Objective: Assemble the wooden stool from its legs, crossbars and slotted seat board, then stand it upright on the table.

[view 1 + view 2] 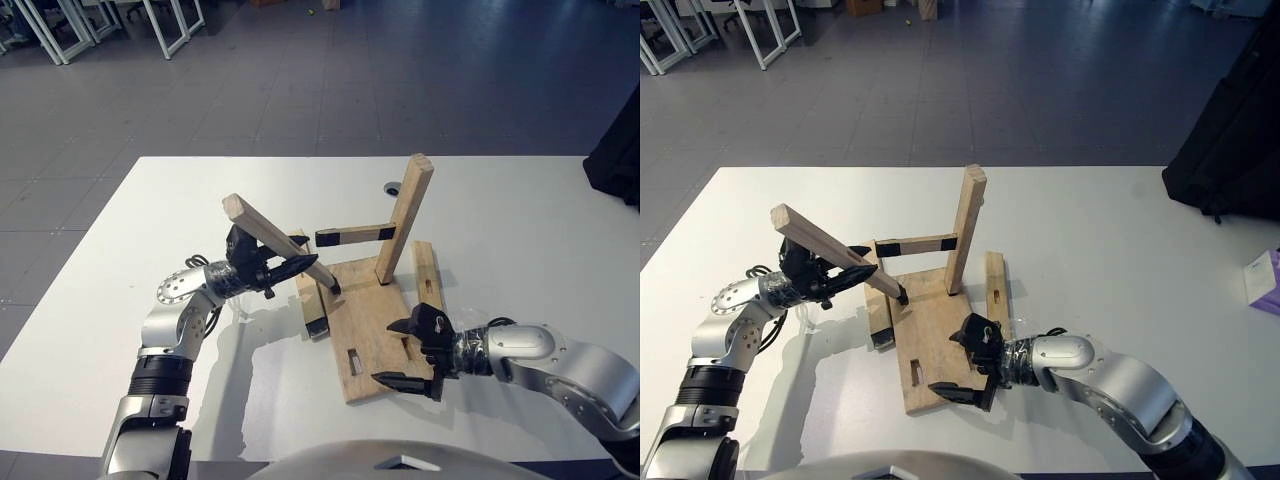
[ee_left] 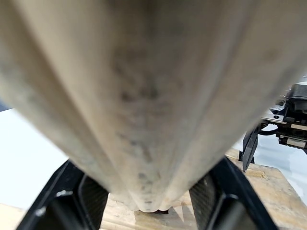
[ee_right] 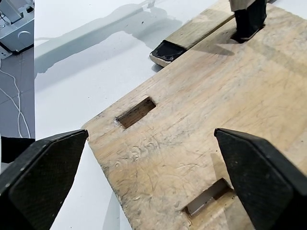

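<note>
The slotted seat board (image 1: 365, 320) lies flat on the white table. One wooden leg (image 1: 405, 220) stands upright in its far right slot, with a black-tipped crossbar (image 1: 355, 236) sticking out leftward. My left gripper (image 1: 290, 268) is shut on a second leg (image 1: 265, 230), tilted, its black end touching the board's far left corner. Close up, this leg (image 2: 144, 96) sits between the black fingers (image 2: 72, 196). My right gripper (image 1: 395, 352) hangs open over the board's near right corner, above two empty slots (image 3: 135, 112).
A loose leg (image 1: 312, 305) lies along the board's left edge, another (image 1: 428, 270) along its right edge. A cable hole (image 1: 392, 187) is behind the stool parts. A black bag (image 1: 1230, 150) and a purple box (image 1: 1265, 280) are at the far right.
</note>
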`<action>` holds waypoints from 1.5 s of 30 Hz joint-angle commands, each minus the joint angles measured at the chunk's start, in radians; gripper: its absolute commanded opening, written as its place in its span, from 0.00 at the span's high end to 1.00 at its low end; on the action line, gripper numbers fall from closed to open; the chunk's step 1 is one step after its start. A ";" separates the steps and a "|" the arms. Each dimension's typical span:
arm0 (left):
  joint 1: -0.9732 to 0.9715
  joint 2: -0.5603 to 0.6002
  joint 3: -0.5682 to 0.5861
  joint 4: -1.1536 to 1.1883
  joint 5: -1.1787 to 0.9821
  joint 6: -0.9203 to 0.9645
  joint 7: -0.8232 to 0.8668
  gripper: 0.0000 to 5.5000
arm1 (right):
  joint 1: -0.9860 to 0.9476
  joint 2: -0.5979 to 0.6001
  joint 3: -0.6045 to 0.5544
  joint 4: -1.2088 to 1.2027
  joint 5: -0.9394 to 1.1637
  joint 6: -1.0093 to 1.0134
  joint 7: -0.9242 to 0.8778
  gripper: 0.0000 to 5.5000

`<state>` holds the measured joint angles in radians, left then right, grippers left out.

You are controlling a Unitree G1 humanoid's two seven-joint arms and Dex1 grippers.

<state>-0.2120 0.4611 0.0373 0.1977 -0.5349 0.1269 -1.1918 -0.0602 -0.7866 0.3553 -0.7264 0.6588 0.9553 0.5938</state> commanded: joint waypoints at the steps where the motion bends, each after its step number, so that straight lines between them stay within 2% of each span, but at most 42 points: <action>1: -0.014 0.037 -0.039 0.033 0.042 0.007 -0.061 0.63 | -0.022 -0.003 -0.003 -0.004 -0.020 0.012 0.013 0.12; 5: -0.026 0.070 -0.073 0.033 0.061 0.008 -0.116 0.63 | -0.013 -0.001 -0.009 -0.003 -0.024 0.013 0.017 0.12; 11: -0.038 0.080 -0.096 0.083 0.107 -0.010 -0.095 0.63 | -0.011 0.005 -0.007 -0.002 -0.037 0.016 0.021 0.12; 20: -0.128 0.169 -0.208 0.060 0.198 0.187 -0.026 0.63 | -0.021 0.033 -0.001 0.008 -0.059 0.018 0.009 0.12; 26: -0.141 0.144 -0.170 0.027 0.107 0.309 -0.015 0.63 | -0.020 0.040 0.001 0.010 -0.077 0.015 0.018 0.12; 30: -0.136 0.147 -0.188 0.026 0.143 0.279 -0.005 0.63 | -0.021 0.041 -0.002 0.009 -0.085 0.012 0.021 0.12; 32: -0.137 0.146 -0.207 0.041 0.187 0.241 0.016 0.63 | -0.066 0.147 -0.109 0.057 -0.035 0.052 -0.065 0.19; 35: -0.115 0.144 -0.229 0.052 0.221 0.207 0.042 0.63 | -0.205 0.408 -0.329 0.104 0.139 0.149 -0.277 0.31; 38: -0.127 0.136 -0.243 0.092 0.238 0.183 0.061 0.63 | -0.307 0.633 -0.446 0.082 0.375 0.203 -0.535 0.41; 39: -0.132 0.135 -0.246 0.101 0.238 0.179 0.062 0.63 | -0.328 0.680 -0.459 0.079 0.439 0.205 -0.611 0.43; 41: -0.134 0.132 -0.251 0.109 0.236 0.176 0.064 0.63 | -0.381 0.774 -0.447 0.088 0.488 0.178 -0.741 0.53; 43: -0.144 0.124 -0.261 0.123 0.236 0.172 0.064 0.63 | -0.446 0.797 -0.367 0.130 0.317 0.118 -0.817 0.61; 45: -0.160 0.118 -0.272 0.141 0.239 0.168 0.057 0.63 | -0.533 0.774 -0.259 0.204 0.097 0.043 -0.880 0.61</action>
<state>-0.4062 0.5752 -0.1649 0.2710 -0.4326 0.2671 -1.1918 -0.5078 0.0001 0.0133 -0.5903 0.9343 1.0634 -0.2227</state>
